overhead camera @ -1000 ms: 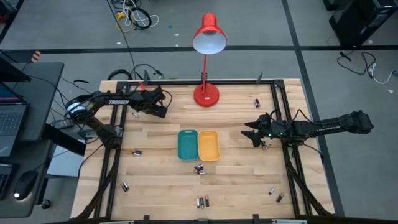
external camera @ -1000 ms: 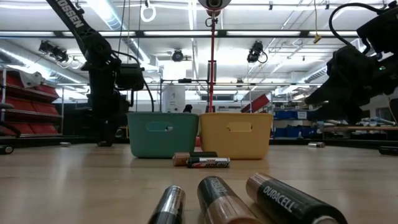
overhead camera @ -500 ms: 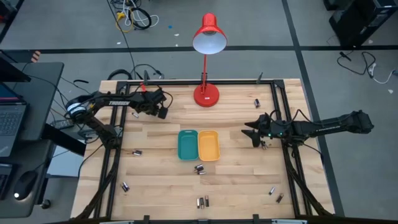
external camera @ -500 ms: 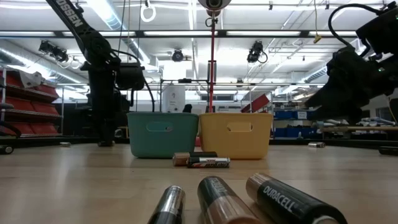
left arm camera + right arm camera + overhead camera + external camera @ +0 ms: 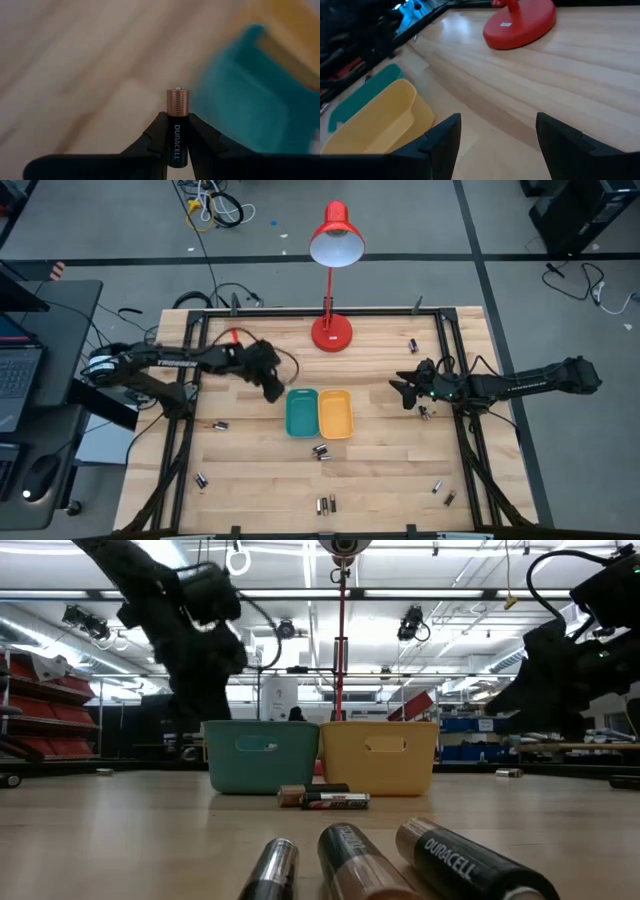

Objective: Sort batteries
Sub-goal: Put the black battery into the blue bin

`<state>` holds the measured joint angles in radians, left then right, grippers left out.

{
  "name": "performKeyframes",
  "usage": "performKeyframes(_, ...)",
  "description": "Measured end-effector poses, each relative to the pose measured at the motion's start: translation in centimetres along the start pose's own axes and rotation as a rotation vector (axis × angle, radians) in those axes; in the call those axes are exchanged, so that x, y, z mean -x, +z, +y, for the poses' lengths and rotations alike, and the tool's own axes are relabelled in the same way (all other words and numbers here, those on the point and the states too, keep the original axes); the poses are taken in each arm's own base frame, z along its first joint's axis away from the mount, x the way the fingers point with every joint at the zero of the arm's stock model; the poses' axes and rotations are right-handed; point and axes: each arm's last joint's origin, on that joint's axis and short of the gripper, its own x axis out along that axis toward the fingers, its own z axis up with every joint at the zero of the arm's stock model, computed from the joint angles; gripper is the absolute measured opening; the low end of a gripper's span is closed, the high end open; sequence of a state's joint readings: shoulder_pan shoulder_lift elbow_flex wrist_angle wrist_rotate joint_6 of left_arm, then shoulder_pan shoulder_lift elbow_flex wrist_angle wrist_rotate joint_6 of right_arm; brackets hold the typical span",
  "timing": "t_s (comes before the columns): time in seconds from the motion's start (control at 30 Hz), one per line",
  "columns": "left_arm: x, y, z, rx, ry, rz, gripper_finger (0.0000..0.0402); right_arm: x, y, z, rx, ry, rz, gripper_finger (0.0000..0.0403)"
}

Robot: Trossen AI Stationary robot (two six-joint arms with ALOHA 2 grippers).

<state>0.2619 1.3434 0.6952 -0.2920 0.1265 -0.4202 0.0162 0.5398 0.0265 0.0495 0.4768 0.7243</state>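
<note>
My left gripper (image 5: 270, 385) hovers by the teal tray's (image 5: 301, 412) far left corner, shut on a black-and-copper battery (image 5: 178, 102). The teal tray and the yellow tray (image 5: 335, 413) sit side by side mid-table. My right gripper (image 5: 405, 392) is open and empty just above the table, right of the yellow tray (image 5: 375, 125). Loose batteries lie flat on the wood: a pair (image 5: 320, 450) near the trays, one (image 5: 220, 424) at the left, several (image 5: 325, 503) along the near edge, one (image 5: 412, 346) at the far right. My left gripper pinches the battery by its black lower body (image 5: 178, 145) between the two fingers, which lie along it. The copper end (image 5: 178, 100) sticks out past the fingertips. The battery is lifted clear of the table, above the wood beside the teal tray (image 5: 240, 100).
A red desk lamp (image 5: 332, 333) stands at the far middle of the table, its base (image 5: 520, 22) ahead of my right gripper. A black frame (image 5: 445, 360) borders the table. More batteries (image 5: 443, 492) lie at the near right corner and one (image 5: 201, 479) at the near left.
My left gripper, shut on the battery, has swung from the far left part of the table toward the right and near side, ending beside the teal tray; most of the travel came in the last half second. My right arm has kept about still.
</note>
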Motion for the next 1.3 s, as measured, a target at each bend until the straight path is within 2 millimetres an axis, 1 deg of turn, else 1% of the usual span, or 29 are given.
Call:
performKeyframes(0.13, -0.2, -0.8, -2.7, -0.114, -0.064, -0.022, 0.0059, 0.0, 0.4, 0.3, -0.033, 0.026, -0.036, 0.0242)
performKeyframes(0.27, -0.2, -1.5, -4.6, -0.211, -0.079, -0.044, 0.0059, 0.0, 0.9, 0.8, -0.068, 0.076, -0.090, 0.0242)
performKeyframes(0.37, 0.2, -1.2, -5.7, -0.241, -0.083, -0.080, 0.0060, 0.1, 1.3, 1.1, -0.073, 0.105, -0.125, 0.0242)
performKeyframes(0.57, 1.1, 0.2, -7.5, -0.315, -0.075, -0.165, 0.0060, 0.1, 1.7, 1.4, -0.088, 0.134, -0.160, 0.0242)
performKeyframes(0.8, 0.0, 0.3, -7.5, -0.367, -0.045, -0.158, 0.0065, -0.1, 1.5, 1.4, -0.055, 0.117, -0.150, 0.0242)
performKeyframes(0.87, -0.4, 0.2, -7.5, -0.390, -0.038, -0.146, 0.0075, -0.2, 1.6, 1.3, -0.040, 0.098, -0.164, 0.0242)
performKeyframes(0.97, -0.4, 0.2, -7.5, -0.411, -0.031, -0.151, 0.0103, -0.4, 1.7, 1.2, -0.019, 0.080, -0.167, 0.0242)
performKeyframes(1.07, -0.1, 0.4, -7.6, -0.413, -0.012, -0.141, 0.0136, -0.4, 1.7, 1.2, -0.018, 0.079, -0.169, 0.0242)
performKeyframes(1.13, 0.4, 0.8, -7.8, -0.416, 0.006, -0.109, 0.0154, -0.4, 1.7, 1.2, -0.012, 0.077, -0.174, 0.0242)
performKeyframes(1.23, 1.5, 1.2, -8.1, -0.420, 0.047, -0.022, 0.0172, -0.4, 1.9, 1.3, -0.020, 0.088, -0.189, 0.0242)
performKeyframes(1.3, 2.4, 1.3, -8.1, -0.403, 0.083, 0.058, 0.0177, -0.4, 1.9, 1.3, -0.021, 0.089, -0.189, 0.0242)
